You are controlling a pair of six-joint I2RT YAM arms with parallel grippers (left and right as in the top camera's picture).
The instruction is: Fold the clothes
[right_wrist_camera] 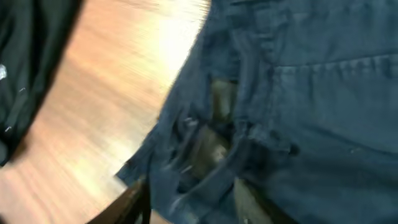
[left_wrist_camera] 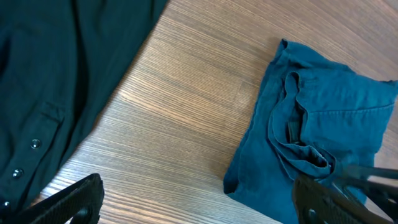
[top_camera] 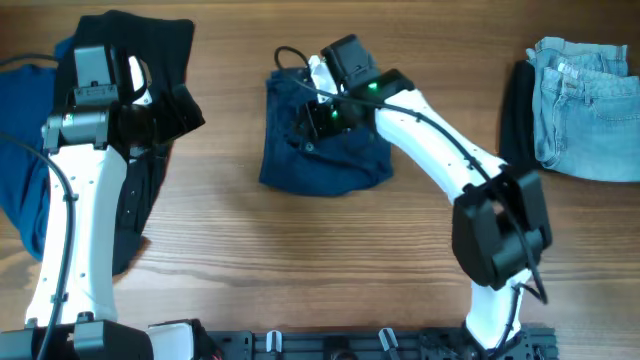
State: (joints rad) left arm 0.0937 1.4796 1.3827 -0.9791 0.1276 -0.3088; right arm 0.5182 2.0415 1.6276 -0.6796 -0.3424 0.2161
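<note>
Dark blue garment (top_camera: 325, 150): recorded in the overhead view at the middle of the desk (top_camera: 300, 260), bunched into a rough, uneven square with a rounded lower edge. The right tool (top_camera: 318, 110) is placed over its upper left part. The left tool (top_camera: 185, 110) is held above a black shirt (top_camera: 140, 180) spread at the left, beside a blue cloth (top_camera: 20, 190). Folded jeans (top_camera: 585, 110) are stacked at the far right, well apart.

Left wrist view: the left tool (left_wrist_camera: 196, 205) is seen released, its fingers (left_wrist_camera: 68, 199) spread wide with only bare desk (left_wrist_camera: 186, 106) between them. The black shirt (left_wrist_camera: 56, 81), with buttons showing, fills the upper left. The dark blue garment (left_wrist_camera: 329, 124) lies at the right, its waistband crumpled and gaping and a seam running across it.

Right wrist view: the frame is blurred. The dark blue garment (right_wrist_camera: 298, 112) fills most of it, rumpled at the waist, above the desk (right_wrist_camera: 99, 93). Whether the right tool (right_wrist_camera: 186, 202) is clenched on cloth cannot be told.

Step judged in hand: the fold of the middle garment is being worked by the right arm, and it is judged unfinished because the edges are not squared. For the next move, a firm hold on one layer near the waistband would be needed, then a carry across so that the edges meet. The loose waist is judged likely to drag or bunch.
</note>
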